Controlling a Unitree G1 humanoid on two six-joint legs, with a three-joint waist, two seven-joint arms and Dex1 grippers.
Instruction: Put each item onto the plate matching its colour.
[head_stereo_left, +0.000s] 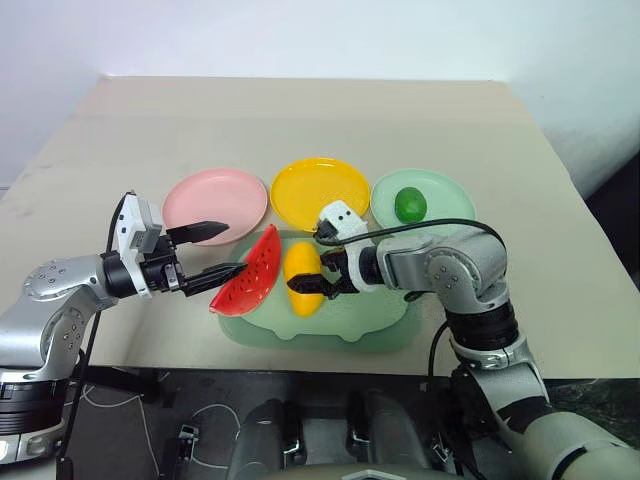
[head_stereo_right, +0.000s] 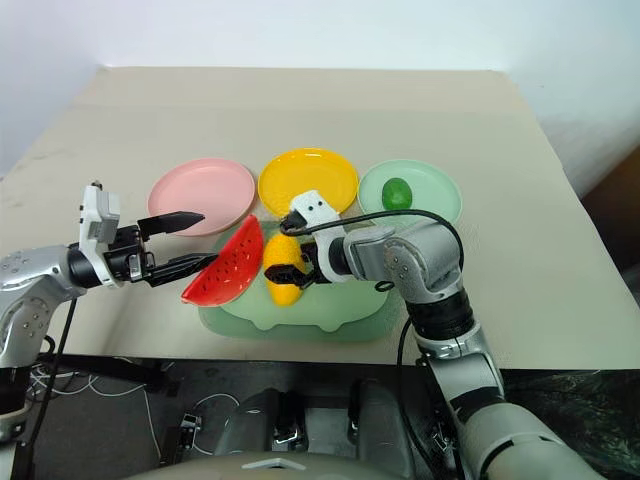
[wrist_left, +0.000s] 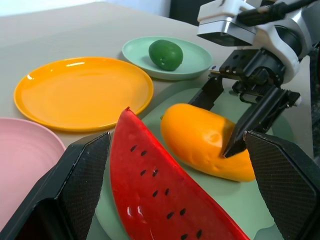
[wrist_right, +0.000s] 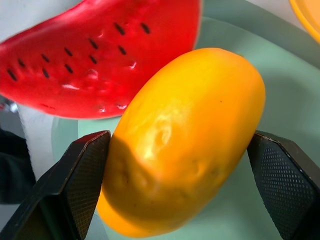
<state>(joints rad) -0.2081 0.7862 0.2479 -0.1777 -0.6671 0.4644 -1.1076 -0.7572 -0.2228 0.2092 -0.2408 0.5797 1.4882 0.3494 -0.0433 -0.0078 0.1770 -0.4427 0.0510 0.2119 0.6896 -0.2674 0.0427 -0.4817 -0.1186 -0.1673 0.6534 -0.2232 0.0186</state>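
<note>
A pale green mat (head_stereo_left: 385, 330) is lying flat near the front edge of a beige table (head_stereo_left: 300, 130). The mat's outline is wavy, with rounded lobes along its near side. The table is stretching away toward a white wall (head_stereo_left: 300, 35), and a crease is running across its far part. Below the table's front edge, white cables (head_stereo_left: 200, 420) are trailing in loops over a dark floor (head_stereo_left: 120, 400). At the far right, past the table's edge, a dark gap (head_stereo_left: 615, 215) is showing beside the wall.
</note>
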